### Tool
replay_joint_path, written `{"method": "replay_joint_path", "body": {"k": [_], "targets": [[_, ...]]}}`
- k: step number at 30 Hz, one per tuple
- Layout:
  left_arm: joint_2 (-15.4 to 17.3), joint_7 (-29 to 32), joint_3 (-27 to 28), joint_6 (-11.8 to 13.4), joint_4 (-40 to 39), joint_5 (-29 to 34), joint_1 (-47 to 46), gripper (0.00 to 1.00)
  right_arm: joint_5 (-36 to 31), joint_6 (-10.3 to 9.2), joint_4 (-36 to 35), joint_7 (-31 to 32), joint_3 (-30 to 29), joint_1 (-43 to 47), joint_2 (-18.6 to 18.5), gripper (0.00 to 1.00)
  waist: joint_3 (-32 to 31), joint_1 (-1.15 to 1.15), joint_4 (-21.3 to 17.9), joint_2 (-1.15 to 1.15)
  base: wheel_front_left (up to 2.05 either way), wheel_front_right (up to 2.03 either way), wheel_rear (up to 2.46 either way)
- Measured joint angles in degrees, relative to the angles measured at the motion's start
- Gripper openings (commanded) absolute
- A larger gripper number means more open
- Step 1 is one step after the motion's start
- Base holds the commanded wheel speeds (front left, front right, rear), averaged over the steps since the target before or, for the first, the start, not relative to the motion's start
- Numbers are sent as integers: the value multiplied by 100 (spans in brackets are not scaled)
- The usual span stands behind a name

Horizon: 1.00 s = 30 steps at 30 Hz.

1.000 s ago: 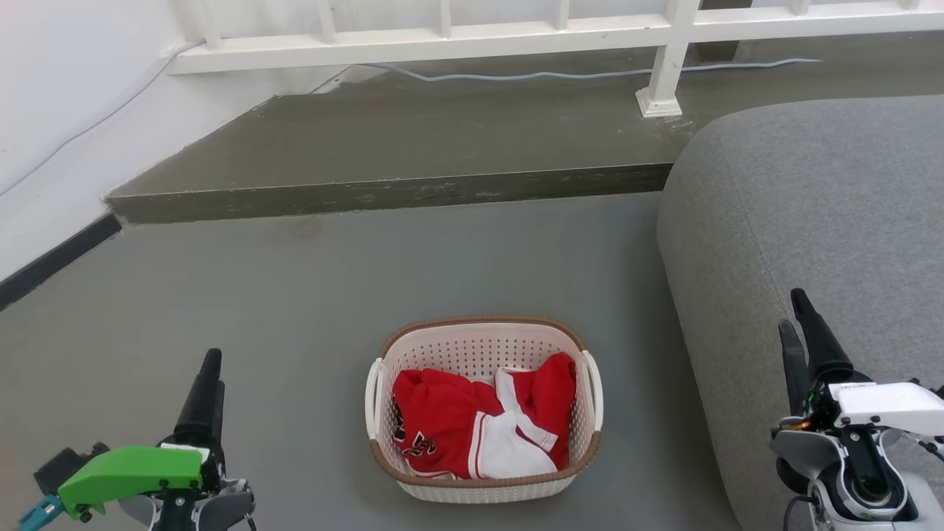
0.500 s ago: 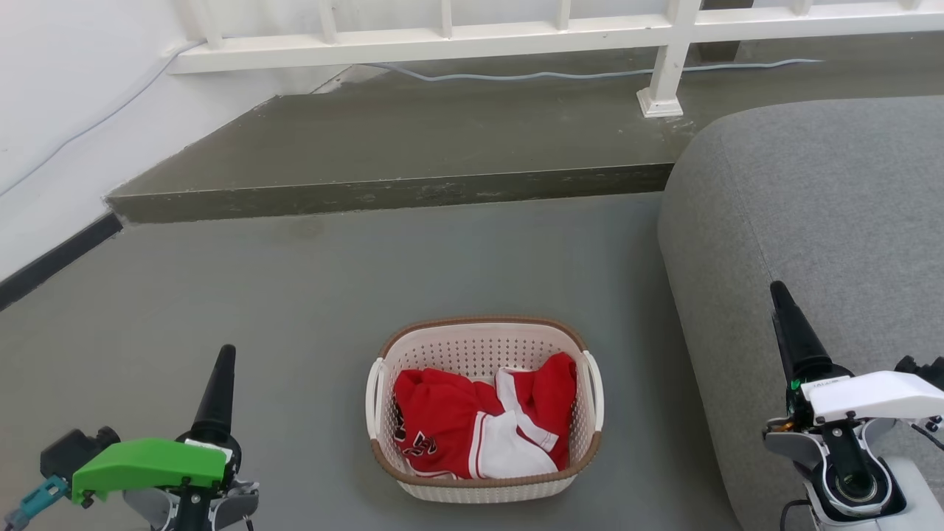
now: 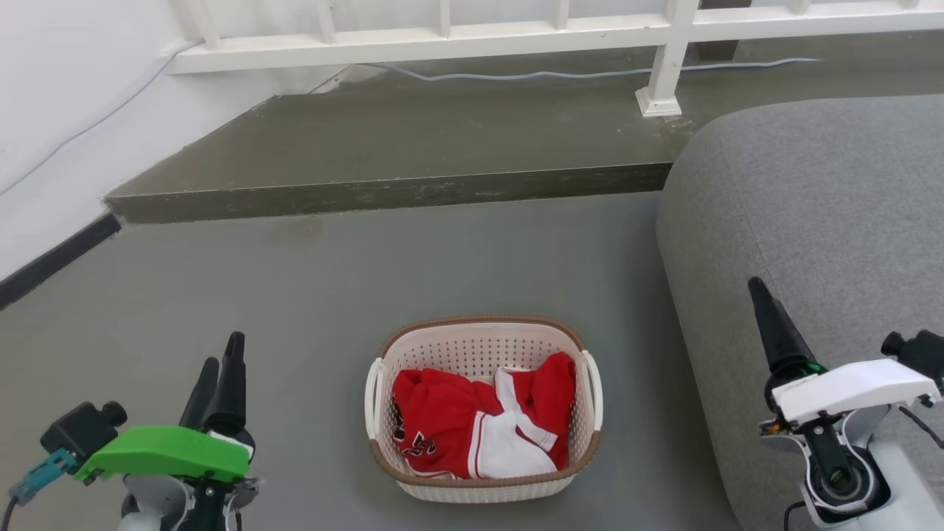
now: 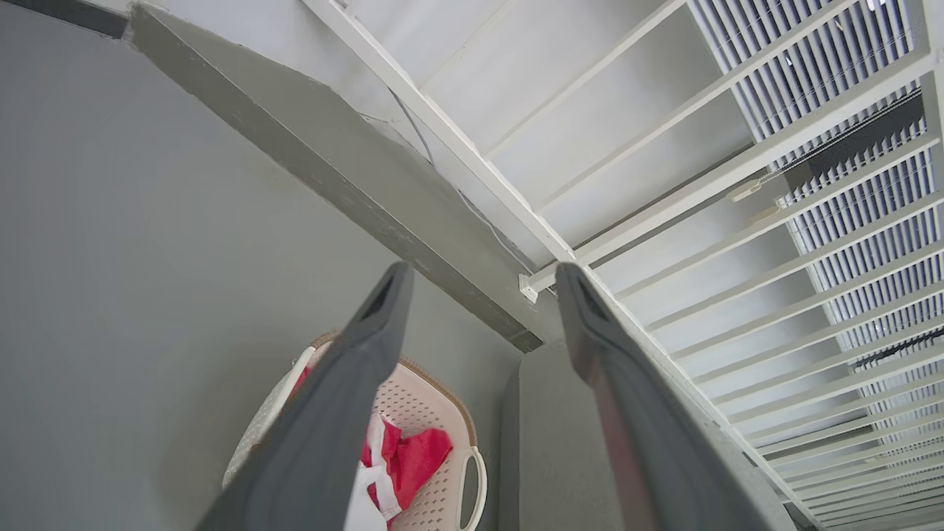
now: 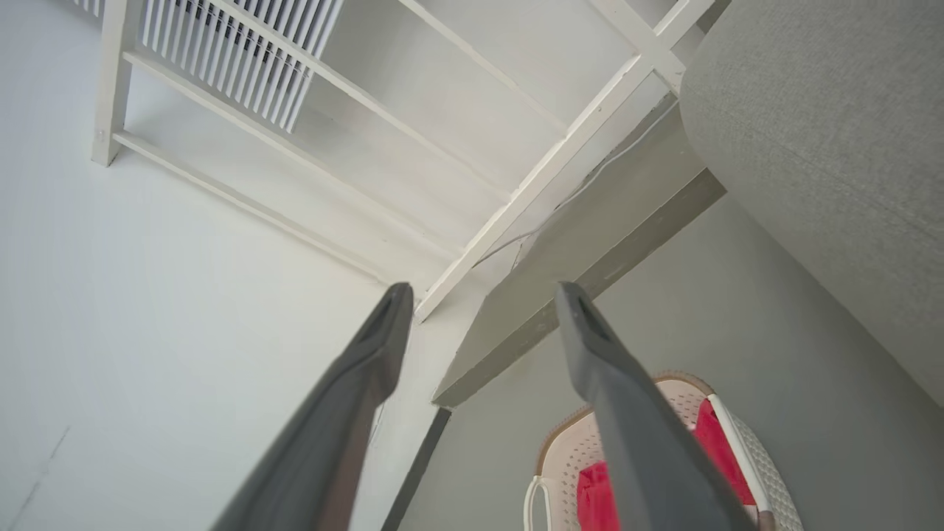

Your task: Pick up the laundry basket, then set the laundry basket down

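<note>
My left claw (image 3: 221, 352) sits low at the near left. Its wrist camera shows the two dark fingers spread with a clear gap and nothing between them, so I read it as open and empty. The right claw (image 3: 759, 295) is at the near right, edge-on from the head camera. Its own wrist view shows the same spread, empty fingers in front of the white wall, the railing and the step. Both claws point away from me toward the far side, and neither touches anything. Between them, nearer the left claw than the right but apart from both, the laundry basket (image 3: 472, 350) stands upright on the floor (image 3: 295, 295), just left of the sofa's edge. A red and white garment (image 3: 472, 420) is bunched inside it. Its left handle (image 3: 372, 398) and right handle (image 3: 594, 391) are both free. Farther off are a raised step (image 3: 398, 147) and a white railing (image 3: 442, 37). By my judgement the task has barely begun: the basket is not yet gripped or lifted. The claws have to come in to the handles or rim and close on them, then comes the lift and the set-down. That is nearly the whole job.
</note>
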Motion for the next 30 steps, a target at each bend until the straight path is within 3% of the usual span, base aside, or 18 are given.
{"method": "replay_joint_path", "body": {"k": [9, 30], "targets": [[66, -163, -224, 131, -137, 1039, -9, 100, -776, -204, -3, -154, 197, -57, -60, 100, 11, 0, -12, 0, 0, 0, 0], [-16, -544, -511, 286, -332, 2560, -13, 100, -2230, -353, -171, -512, 522, -136, -73, 100, 60, 0, -8, 0, 0, 0, 0]]}}
